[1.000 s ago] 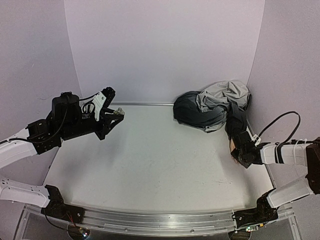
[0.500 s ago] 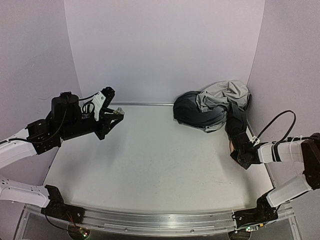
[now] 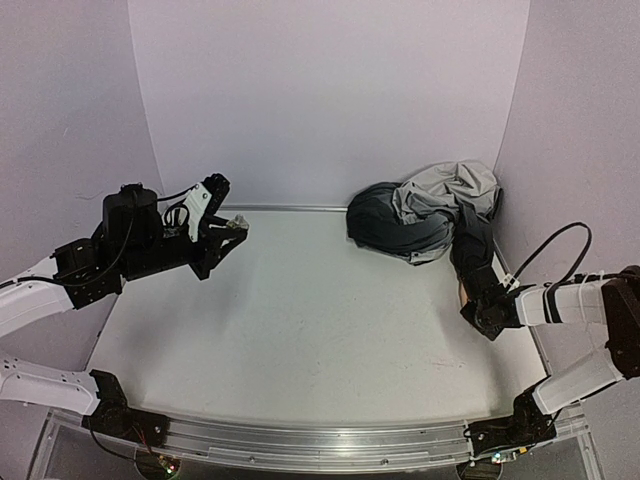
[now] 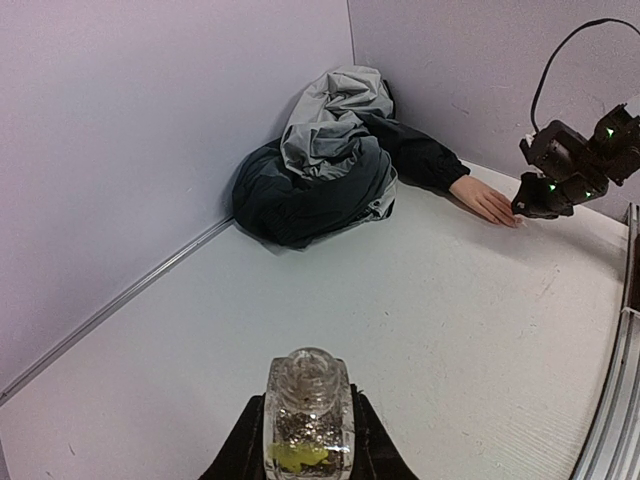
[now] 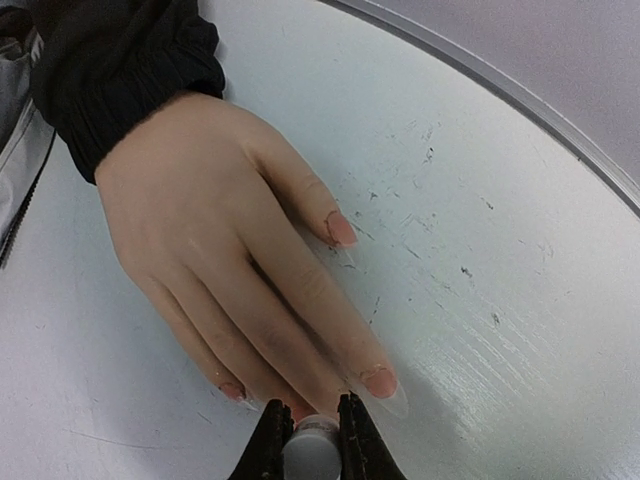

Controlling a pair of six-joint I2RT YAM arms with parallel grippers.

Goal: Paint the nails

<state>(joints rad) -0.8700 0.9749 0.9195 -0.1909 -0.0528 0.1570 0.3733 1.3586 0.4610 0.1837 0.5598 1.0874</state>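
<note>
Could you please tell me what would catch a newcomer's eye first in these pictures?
A lifelike pale peach mannequin hand lies palm down on the right of the white table, its dark sleeve running into a crumpled grey jacket in the far right corner. The right claw sits at its nails, pinching a small white round cap. At left, the left claw holds up a clear uncapped glass bottle with glittery contents.

Open tabletop [image 3: 300, 320] lay between the left gripper [image 3: 234, 226], which hung near the left wall [image 3: 60, 120] gripping a bottle [image 4: 307, 395], and the right gripper [image 5: 308, 438]. The crumpled jacket [image 3: 420, 215] obstructed the far right corner. The mannequin hand [image 5: 200, 230] lay flat on the tabletop, its fingertips [image 5: 378, 380] just ahead of the right gripper, which was clamped on a white cap [image 5: 310, 455].
</note>
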